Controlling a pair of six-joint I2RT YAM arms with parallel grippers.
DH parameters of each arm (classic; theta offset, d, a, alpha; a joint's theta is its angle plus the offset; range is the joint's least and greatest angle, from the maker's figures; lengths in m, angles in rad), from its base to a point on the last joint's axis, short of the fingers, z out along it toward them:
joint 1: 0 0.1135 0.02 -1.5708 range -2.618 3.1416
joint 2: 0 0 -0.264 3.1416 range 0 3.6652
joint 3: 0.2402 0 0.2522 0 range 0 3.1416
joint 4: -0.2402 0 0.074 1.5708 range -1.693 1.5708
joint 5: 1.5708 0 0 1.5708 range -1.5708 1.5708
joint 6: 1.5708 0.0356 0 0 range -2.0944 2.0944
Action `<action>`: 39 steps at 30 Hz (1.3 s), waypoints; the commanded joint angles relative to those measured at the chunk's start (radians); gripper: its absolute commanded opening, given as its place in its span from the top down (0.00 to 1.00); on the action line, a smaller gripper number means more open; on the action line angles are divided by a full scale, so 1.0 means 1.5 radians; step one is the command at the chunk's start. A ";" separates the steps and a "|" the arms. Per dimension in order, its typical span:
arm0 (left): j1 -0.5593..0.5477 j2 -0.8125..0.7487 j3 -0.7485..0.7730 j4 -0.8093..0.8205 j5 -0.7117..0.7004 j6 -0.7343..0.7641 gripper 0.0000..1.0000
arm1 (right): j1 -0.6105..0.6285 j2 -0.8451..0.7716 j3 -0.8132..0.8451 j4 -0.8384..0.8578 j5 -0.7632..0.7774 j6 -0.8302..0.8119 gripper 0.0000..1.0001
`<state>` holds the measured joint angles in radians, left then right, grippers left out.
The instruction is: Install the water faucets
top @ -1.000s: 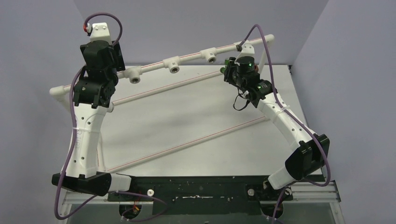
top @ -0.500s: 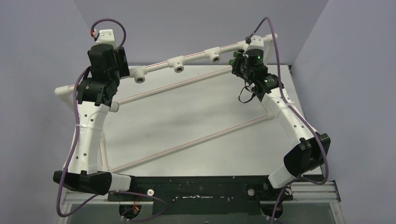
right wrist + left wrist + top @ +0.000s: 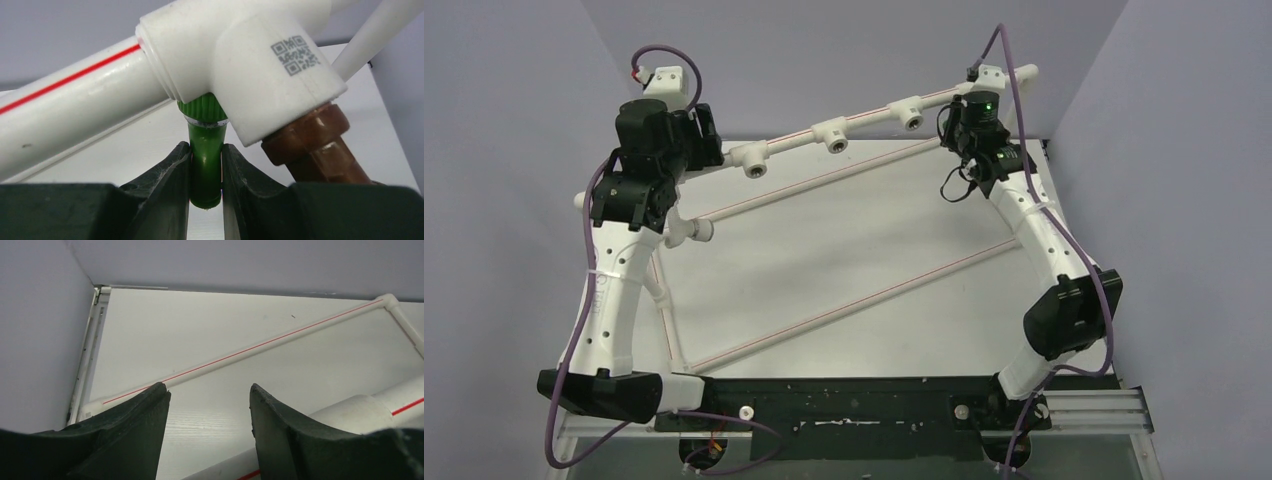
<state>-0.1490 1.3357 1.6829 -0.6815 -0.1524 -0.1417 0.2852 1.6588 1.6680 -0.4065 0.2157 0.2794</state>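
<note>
Right gripper (image 3: 205,148) is up at the far right corner, clamped tight on the green faucet (image 3: 205,167). Its fingers pinch the green stem from both sides. The faucet's ribbed, silver-rimmed end sits right against the underside of the white tee (image 3: 250,65). Just beside it on the right, the brown faucet (image 3: 315,145) pokes out of that same tee's mouth.

Over to the far left: the left gripper (image 3: 207,390) has its fingers spread wide with nothing between them. A fat white pipe (image 3: 350,412) with a red stripe runs under its right finger, and whether they touch, I can't tell.

From above, the frame (image 3: 864,122) slants across the white table (image 3: 844,250). Its raised top rail carries three more tees facing near, and thinner red-lined rods lie lower down. The tabletop shows a faint woodgrain. Plain lilac-grey walls (image 3: 824,50) close in on the left, far and right sides. A black strip (image 3: 844,400) at the near edge holds both arm bases.
</note>
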 commanded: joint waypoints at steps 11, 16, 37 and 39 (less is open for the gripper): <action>-0.053 -0.032 -0.073 -0.033 0.215 -0.056 0.43 | -0.174 0.134 0.214 -0.104 0.046 -0.007 1.00; -0.068 -0.024 -0.088 -0.006 0.216 -0.061 0.43 | -0.177 0.106 0.180 -0.105 0.003 0.013 1.00; -0.063 -0.022 0.007 -0.003 0.041 -0.045 0.37 | -0.048 -0.187 -0.189 0.022 -0.100 0.064 1.00; -0.063 -0.024 0.021 -0.002 0.014 -0.037 0.36 | -0.035 -0.218 -0.220 0.032 -0.113 0.068 1.00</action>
<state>-0.2470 1.3014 1.6394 -0.6590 -0.0360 -0.2245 0.1997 1.4532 1.3876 -0.4576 0.0807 0.3527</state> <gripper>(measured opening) 0.628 0.240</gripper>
